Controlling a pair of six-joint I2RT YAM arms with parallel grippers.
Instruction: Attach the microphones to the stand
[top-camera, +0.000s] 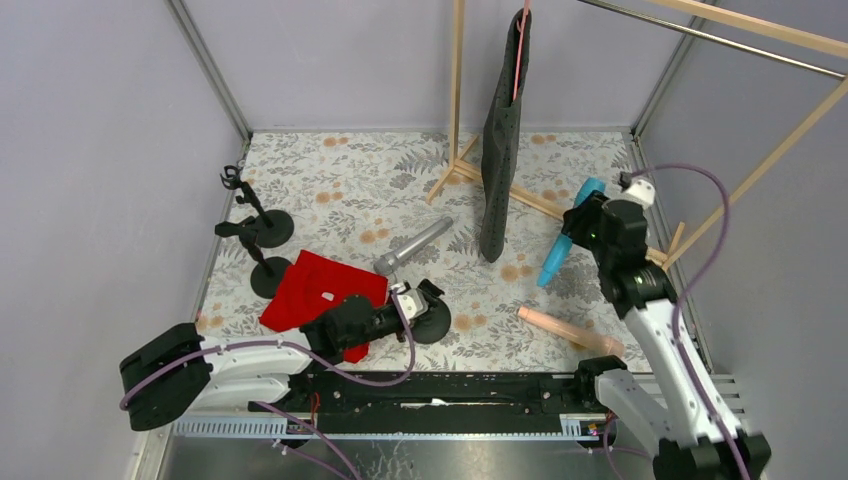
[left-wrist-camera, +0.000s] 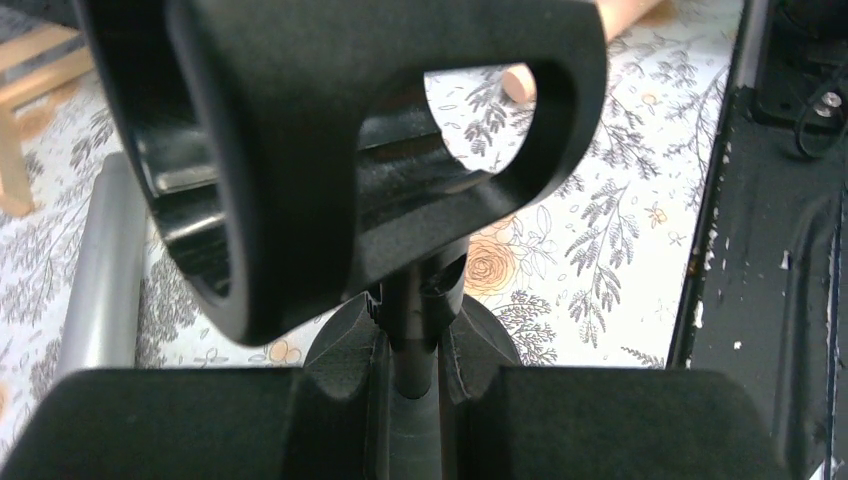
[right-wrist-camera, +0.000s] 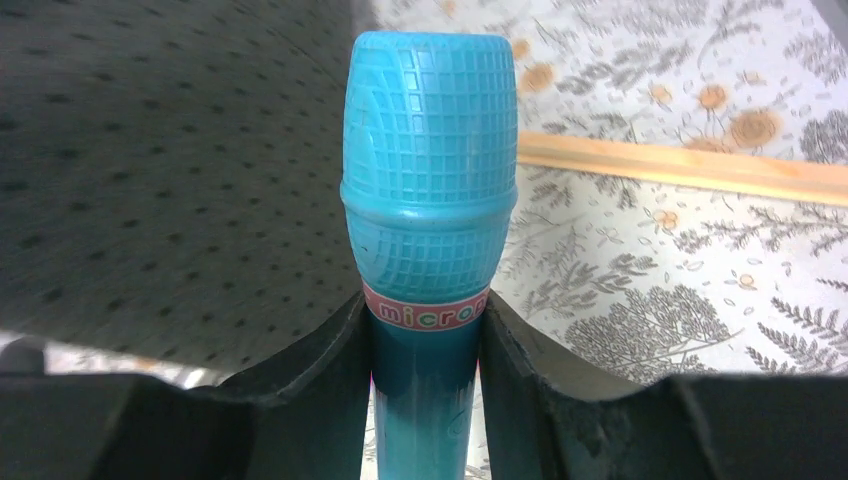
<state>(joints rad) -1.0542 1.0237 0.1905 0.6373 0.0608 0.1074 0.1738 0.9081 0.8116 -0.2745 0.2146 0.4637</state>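
At the left of the top view, an upper stand (top-camera: 274, 228) and a lower stand (top-camera: 265, 281), both black with round bases, stand upright on the floral table (top-camera: 350, 180). Just right of them a red cloth (top-camera: 312, 290) lies crumpled, touching the lower stand's base.

At lower centre the left gripper (top-camera: 425, 298) is closed narrow on a held stand (top-camera: 434, 324). In the left wrist view its fingers (left-wrist-camera: 480, 420) pinch the thin black stem of the held stand (left-wrist-camera: 408, 320), with the stand's clip (left-wrist-camera: 350, 150) looming above the left gripper (left-wrist-camera: 410, 375).

The silver-grey microphone (top-camera: 415, 247) lies on the table at centre, just above that gripper, and shows at the left edge of the left wrist view (left-wrist-camera: 100, 270).

Right of centre a black garment (top-camera: 503, 140) hangs from a wooden rack (top-camera: 457, 90).

At right, the right gripper (top-camera: 575, 228) holds the cyan-blue microphone (top-camera: 555, 255) off the table, tilted, head uppermost. In the right wrist view the right gripper (right-wrist-camera: 428, 335) clamps the cyan-blue microphone (right-wrist-camera: 430, 180) just under its head, where a pink band reads "micro" in red, the rest curving out of sight.

The peach-pink microphone (top-camera: 570, 330) lies flat at lower right, well apart from all 3 stands.
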